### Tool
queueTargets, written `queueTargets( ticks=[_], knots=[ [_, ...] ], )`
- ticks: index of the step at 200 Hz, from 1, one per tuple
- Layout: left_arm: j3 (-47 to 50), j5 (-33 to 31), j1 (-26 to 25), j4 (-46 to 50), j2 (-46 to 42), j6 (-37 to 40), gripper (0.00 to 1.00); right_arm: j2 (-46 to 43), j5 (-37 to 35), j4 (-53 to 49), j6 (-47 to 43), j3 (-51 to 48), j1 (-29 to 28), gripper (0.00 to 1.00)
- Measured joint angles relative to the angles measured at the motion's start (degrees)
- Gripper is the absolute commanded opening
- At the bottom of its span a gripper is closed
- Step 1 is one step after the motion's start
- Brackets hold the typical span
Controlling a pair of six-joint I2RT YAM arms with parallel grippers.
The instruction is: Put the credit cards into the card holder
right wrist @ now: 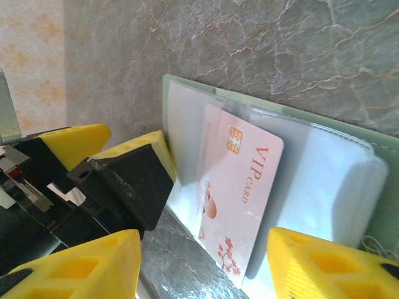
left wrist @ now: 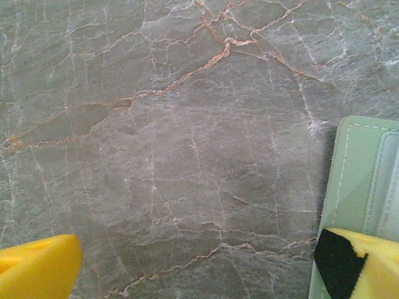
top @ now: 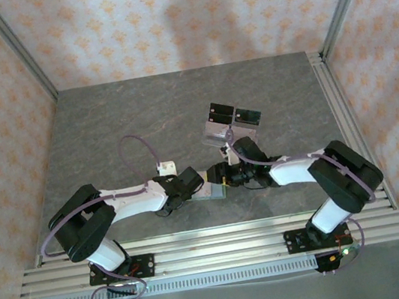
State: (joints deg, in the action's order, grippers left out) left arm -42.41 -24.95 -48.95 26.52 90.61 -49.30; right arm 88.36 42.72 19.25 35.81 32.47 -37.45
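We see the card holder (right wrist: pixel 262 103) lying open and flat on the table (top: pixel 121 131), near the middle of the near edge, between our two grippers. It is a soft sage-green rectangle with rounded corners and a stitched border. Its inside carries clear, slightly milky plastic sleeves.

One credit card (right wrist: pixel 240 187), thin, stiff and pale pink with a gold chip and red "VIP CARD" lettering, lies tilted across the sleeves. One end looks hazed under the plastic; the other lies uncovered toward the right gripper (right wrist: pixel 206 274). That gripper's yellow wedge fingers stand apart on either side of the card's corner and touch neither edge.

The left gripper (left wrist: pixel 199 268) is spread wide and holds nothing. One black-padded fingertip (left wrist: pixel 358 261) sits at the holder's left border; we cannot tell whether it presses down. The other hangs over bare stone.

The tabletop is grey, veined and marble-like. Just beyond the holder, slightly right, stands a clear acrylic stand (top: pixel 229 123) with black panels. The far left and far side of the table lie open. Ribbed aluminium rails (top: pixel 215 249) line the near edge, and patterned walls (top: pixel 163 18) close the other sides.
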Motion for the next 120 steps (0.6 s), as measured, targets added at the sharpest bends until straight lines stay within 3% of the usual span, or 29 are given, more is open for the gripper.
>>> queueTargets(
  ticks=[24,55,83,120],
  knots=[
    [0.0,0.0,0.0,0.5,-0.5,-0.2,1.0,-2.3,-1.7,-6.9,-1.9,2.1,0.0,0.5],
    [0.0,0.1,1.2,2.3,-1.4,-0.2,1.0,-3.1,-4.8,-16.0,-3.8,6.1,-0.4,0.26],
    [0.3,0.3,3.0,3.3,-1.7,-0.1,1.0,-3.1,-7.9,-21.9,-5.5,9.1,-1.5,0.14],
    [0.6,0.5,3.4,2.8,-1.7,0.1,1.0,-2.4,-10.9,-26.1,-5.7,9.7,-2.6,0.07]
  ],
)
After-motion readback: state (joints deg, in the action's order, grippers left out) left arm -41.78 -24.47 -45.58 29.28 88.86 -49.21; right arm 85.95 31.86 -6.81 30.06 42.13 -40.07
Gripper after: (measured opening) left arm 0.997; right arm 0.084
